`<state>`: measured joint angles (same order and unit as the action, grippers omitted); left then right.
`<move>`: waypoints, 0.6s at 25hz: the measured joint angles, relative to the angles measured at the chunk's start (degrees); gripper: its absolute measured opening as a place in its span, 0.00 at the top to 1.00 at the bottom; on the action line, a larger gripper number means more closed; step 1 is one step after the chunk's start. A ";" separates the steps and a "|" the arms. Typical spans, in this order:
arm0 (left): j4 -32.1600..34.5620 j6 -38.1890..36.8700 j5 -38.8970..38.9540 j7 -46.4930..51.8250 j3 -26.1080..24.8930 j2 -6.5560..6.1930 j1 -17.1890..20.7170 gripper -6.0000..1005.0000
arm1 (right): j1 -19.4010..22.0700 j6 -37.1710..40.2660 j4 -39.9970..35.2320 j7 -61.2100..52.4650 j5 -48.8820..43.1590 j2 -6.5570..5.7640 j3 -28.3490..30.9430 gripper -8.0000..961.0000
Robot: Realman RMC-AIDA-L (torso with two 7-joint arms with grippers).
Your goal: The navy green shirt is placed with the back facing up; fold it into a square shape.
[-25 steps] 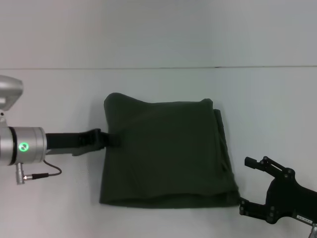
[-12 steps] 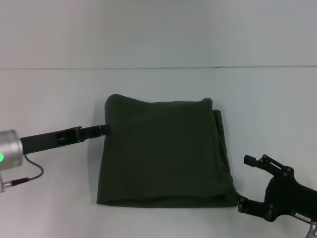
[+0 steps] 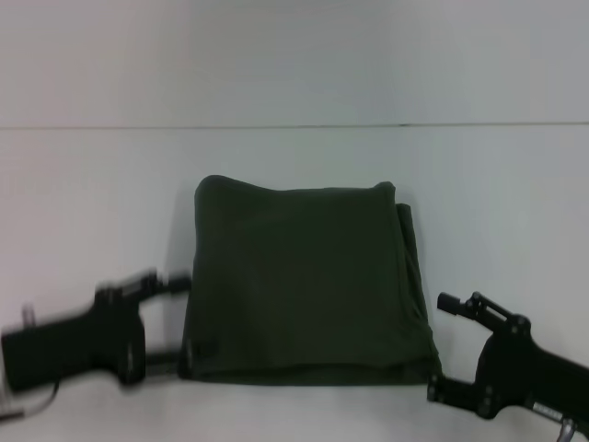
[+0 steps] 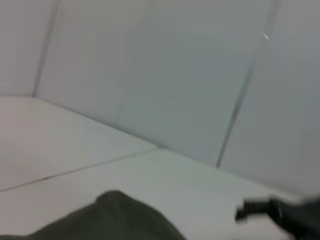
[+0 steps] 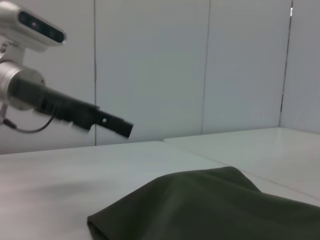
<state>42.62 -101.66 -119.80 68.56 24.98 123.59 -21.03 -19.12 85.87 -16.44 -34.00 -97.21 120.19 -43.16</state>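
Left end effector point(image 3: 170, 322) at about 8 o'clock in the head view, blurred, low over the white bench point(image 3: 92, 184), just beside the near-left corner of the navy green shirt point(image 3: 308, 281); two fingers set apart, holding nothing. Shirt lay flat at the centre of the bench, folded into a rough square, plain side up, extra layers showing along its right edge. Right end effector point(image 3: 440, 345) at about 5 o'clock, just off the shirt's near-right corner, fingers spread wide, nothing between them. From the right wrist, shirt's dark fold point(image 5: 210, 205) seen close and low.
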 joint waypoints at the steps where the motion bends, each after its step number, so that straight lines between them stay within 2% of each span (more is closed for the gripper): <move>1: -0.05 0.21 -0.36 -4.08 0.70 0.36 1.35 0.15 | 0.06 -0.05 0.51 0.34 -0.07 -0.01 -0.15 0.03; 5: -2.04 1.19 -1.05 -13.26 0.03 1.06 5.01 0.10 | 0.59 -0.97 2.06 0.60 -0.12 -0.09 -0.40 0.03; 11: -4.17 2.82 -3.34 -13.66 -3.61 0.89 6.31 0.08 | 0.12 -3.57 4.00 1.08 -0.21 0.00 -0.58 0.03; 15: -4.59 1.91 -3.37 -13.54 -4.00 0.85 6.28 0.08 | -0.36 -4.70 4.65 1.42 -0.24 0.03 -0.61 0.03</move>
<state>38.03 -99.75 -123.17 55.01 20.98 124.44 -14.75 -19.47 81.16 -11.79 -32.59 -97.45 120.23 -43.77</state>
